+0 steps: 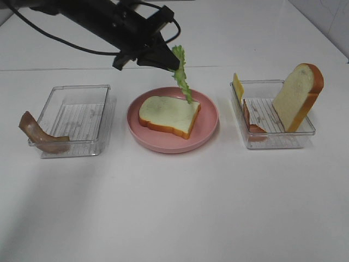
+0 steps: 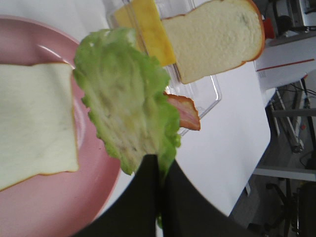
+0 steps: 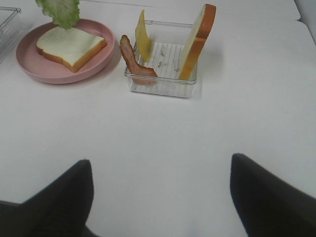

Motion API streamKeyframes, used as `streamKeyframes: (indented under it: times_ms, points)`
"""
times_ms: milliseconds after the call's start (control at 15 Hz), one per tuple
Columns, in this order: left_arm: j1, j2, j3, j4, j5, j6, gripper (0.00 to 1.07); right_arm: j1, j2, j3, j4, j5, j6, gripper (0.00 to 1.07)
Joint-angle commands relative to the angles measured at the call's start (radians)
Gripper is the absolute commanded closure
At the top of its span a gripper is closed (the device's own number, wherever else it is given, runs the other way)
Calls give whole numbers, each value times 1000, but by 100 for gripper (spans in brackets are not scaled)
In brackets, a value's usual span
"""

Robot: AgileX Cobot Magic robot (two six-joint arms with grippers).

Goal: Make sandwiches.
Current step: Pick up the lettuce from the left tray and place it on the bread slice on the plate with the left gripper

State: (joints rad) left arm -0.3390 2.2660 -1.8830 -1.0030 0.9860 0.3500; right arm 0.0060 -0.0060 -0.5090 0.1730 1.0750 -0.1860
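My left gripper reaches over the pink plate and is shut on a green frilly lettuce leaf, which hangs just above a white bread slice lying on the plate. In the left wrist view the fingers pinch the lettuce at its edge, beside the slice. A second bread slice stands upright in the right clear tray with yellow cheese and a pinkish meat strip. A brown bacon strip leans on the left tray. My right gripper is open and empty.
The right wrist view shows bare white table between my right gripper and the right tray, with the plate to one side of that tray. The left arm and its cable span the back left of the table.
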Motion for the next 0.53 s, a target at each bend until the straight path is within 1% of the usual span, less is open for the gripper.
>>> streamKeyframes:
  times_ms: [67,133,200,267,467,533]
  points:
    - [-27,40,1,-71,-22,43,107,-7,-11,2,2,-4,-7,34]
    - [-27,62,1,-68,-34,42,107,-7,-11,2,2,-4,-7,34]
    - [-26,80,1,-50,-45,28,107,-7,-11,2,2,-4,-7,34]
    - [-16,88,1,-16,-55,18,107,-7,-11,2,2,-4,-7,34]
    - [-11,97,1,114,-62,-27,107,-7,-11,2,2,-4,-7,34]
    - [-11,97,1,167,-73,-28,107,-7,-11,2,2,-4,-7,34]
